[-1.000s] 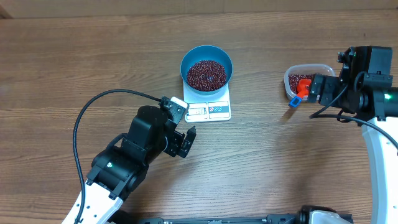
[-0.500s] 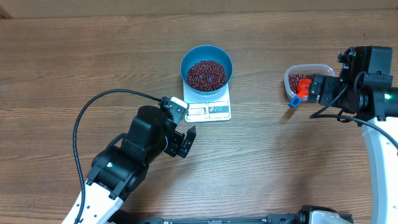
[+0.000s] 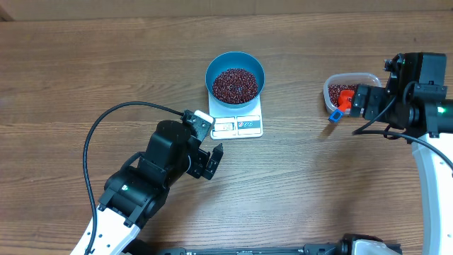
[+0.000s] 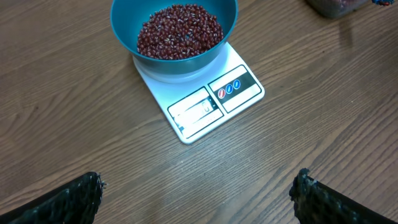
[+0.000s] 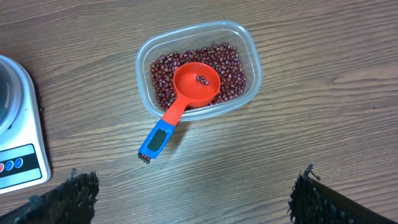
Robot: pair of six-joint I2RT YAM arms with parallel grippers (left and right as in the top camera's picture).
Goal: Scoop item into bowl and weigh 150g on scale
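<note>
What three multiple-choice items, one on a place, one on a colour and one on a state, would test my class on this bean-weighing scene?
1. Where does the blue bowl stand? A on a plate; B on the scale; C on bare table.
2. What colour is the end of the scoop handle? A green; B white; C blue.
3. How do the left gripper and right gripper stand? A open, holding nothing; B shut on the scoop; C shut on the bowl.

Answers:
1 B: the bowl of beans sits on the scale's platform.
2 C: the handle end outside the tub is blue.
3 A: each wrist view shows the gripper's fingers wide apart with only table between them.
</note>
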